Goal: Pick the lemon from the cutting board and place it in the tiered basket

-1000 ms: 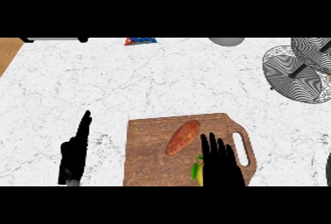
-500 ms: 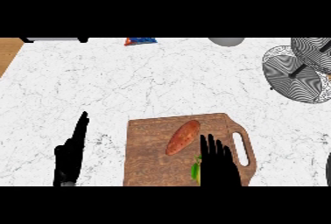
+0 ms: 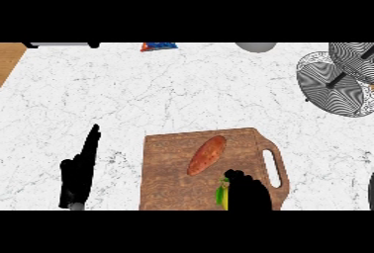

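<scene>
The right hand point(image 3: 247, 190) is low on the cutting board point(image 3: 171, 170), near the picture's lower edge, and its fingers curl down over the lemon point(image 3: 221, 193). Only a yellow-green strip of the lemon shows at the left side of this hand, so the hand is grasping it while it lies on the board. Just above and left of the hand, an orange sweet potato point(image 3: 207, 155) lies tilted on the board. The board's handle slot is to the right of the hand. The left hand point(image 3: 79, 173) rests released on the white bench point(image 3: 146, 94), left of the board, with straight fingers. The tiered basket point(image 3: 342, 79) stands far away at the upper right corner.
</scene>
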Robot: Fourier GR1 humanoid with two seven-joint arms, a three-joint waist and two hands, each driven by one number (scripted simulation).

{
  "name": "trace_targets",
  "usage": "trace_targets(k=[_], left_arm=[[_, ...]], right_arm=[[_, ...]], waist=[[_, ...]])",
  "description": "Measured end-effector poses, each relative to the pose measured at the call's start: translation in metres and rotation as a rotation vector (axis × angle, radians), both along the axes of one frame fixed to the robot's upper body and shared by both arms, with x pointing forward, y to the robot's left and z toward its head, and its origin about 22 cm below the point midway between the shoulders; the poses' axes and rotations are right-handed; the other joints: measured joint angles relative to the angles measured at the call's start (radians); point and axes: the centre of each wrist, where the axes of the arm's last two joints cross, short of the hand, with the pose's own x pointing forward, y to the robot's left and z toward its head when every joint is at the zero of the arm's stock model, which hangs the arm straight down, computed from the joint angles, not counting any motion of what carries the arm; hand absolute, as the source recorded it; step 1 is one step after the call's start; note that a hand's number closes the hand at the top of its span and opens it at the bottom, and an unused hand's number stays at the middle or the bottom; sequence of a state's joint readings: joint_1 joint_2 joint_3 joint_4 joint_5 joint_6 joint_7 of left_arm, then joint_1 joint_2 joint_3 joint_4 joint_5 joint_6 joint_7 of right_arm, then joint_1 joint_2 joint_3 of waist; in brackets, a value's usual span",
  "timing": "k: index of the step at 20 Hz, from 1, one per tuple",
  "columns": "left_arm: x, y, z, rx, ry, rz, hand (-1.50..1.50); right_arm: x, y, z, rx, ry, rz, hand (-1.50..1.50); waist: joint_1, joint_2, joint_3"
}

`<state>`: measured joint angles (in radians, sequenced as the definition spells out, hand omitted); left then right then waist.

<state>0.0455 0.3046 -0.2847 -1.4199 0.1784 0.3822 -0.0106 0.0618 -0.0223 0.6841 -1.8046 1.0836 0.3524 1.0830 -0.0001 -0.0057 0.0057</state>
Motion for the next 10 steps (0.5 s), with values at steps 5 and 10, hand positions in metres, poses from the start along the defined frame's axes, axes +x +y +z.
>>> trace_targets(k=[5, 10], left_arm=[[0.000, -0.007, -0.004, 0.015, -0.009, 0.009, 0.00], [0.000, -0.003, -0.005, 0.010, -0.010, 0.005, 0.00]], right_arm=[[0.006, 0.000, -0.006, -0.016, -0.019, 0.014, 1.50], [0.012, -0.003, -0.011, -0.070, -0.062, 0.051, 1.50]], waist=[[-0.001, -0.004, -0.003], [0.000, -0.007, -0.004]])
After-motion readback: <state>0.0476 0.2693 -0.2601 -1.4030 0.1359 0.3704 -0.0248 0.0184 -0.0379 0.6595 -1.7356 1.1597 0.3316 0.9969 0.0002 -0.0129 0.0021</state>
